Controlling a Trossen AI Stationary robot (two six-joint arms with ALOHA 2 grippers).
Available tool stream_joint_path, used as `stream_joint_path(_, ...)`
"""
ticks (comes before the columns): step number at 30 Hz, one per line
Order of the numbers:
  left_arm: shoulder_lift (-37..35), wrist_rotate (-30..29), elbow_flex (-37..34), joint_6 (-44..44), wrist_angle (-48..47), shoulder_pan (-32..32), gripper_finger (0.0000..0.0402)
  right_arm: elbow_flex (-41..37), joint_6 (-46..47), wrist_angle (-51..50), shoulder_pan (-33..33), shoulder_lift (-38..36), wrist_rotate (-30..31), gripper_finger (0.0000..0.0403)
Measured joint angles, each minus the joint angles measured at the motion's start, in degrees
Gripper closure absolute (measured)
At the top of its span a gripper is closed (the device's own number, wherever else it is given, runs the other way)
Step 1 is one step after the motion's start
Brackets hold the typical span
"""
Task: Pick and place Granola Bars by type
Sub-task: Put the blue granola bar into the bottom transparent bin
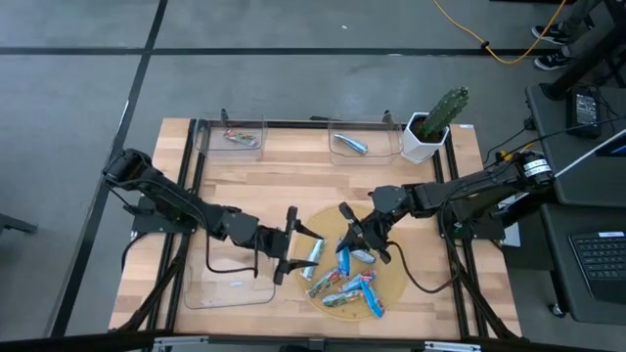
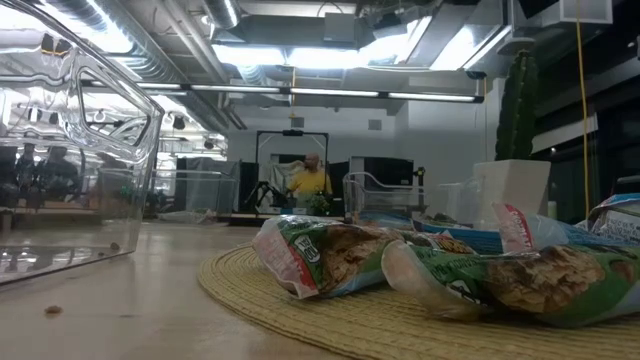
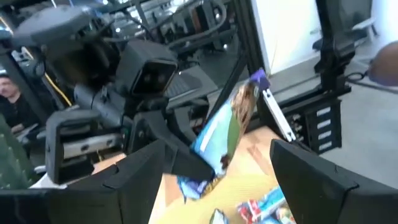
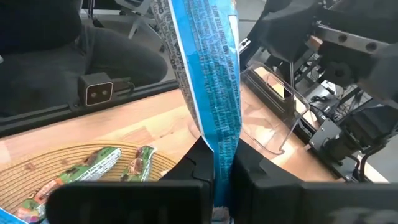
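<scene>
The right gripper [image 1: 354, 235] was over the round woven mat [image 1: 391, 284], jaws clamped tight on a blue bar [image 4: 208, 81]; in the right wrist view that bar stood up between the fingers [image 4: 193, 165], pinched at its lower end. The left gripper [image 1: 290, 244] sat just beside the mat's edge on the left arm's side, jaws spread wide w/ nothing between them that I could see; in the left wrist view its two dark fingers [image 3: 311, 180] were far apart, and beyond them the other arm's gripper held up that bar, which looked blue and green from there.

Most of the Granola Bars [image 1: 354, 286] lay heaped on the mat, blue ones and green/red ones mixed, some overlapping; in the low view two green-wrapped bars [image 2: 330, 255] lay at the mat's near edge, touching. At the far side of the table [image 1: 293, 191] stood two clear trays; one [image 1: 233, 137] had a multicoloured bar in it, the other [image 1: 358, 142] a blue bar. A third clear tray [image 1: 230, 284] sat at the near side, by the left arm. A potted cactus [image 1: 437, 122] stood at the far corner on the right arm's side. A person in yellow [image 2: 310, 180] was in the room behind, well apart from the table.
</scene>
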Motion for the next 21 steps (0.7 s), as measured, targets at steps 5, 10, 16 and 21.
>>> stream_joint_path(5,1.21,1.96,0.08,0.58,4.02,-0.07,0.0116,0.01,-0.36,1.86,-0.88,1.18,-0.04,0.0366)
stream_joint_path(10,4.85,2.46,2.71,1.51,3.48,0.67,0.0116,0.02,-0.48,5.05,-2.55,3.00,-1.62,0.0379)
stream_joint_path(16,8.74,3.33,6.76,2.25,2.53,2.09,0.0116,0.02,-0.45,7.91,-4.34,4.18,-4.50,0.0374)
stream_joint_path(21,9.46,3.51,7.59,2.21,1.33,3.01,0.0117,0.02,-0.46,8.09,-4.51,4.24,-4.52,0.0364)
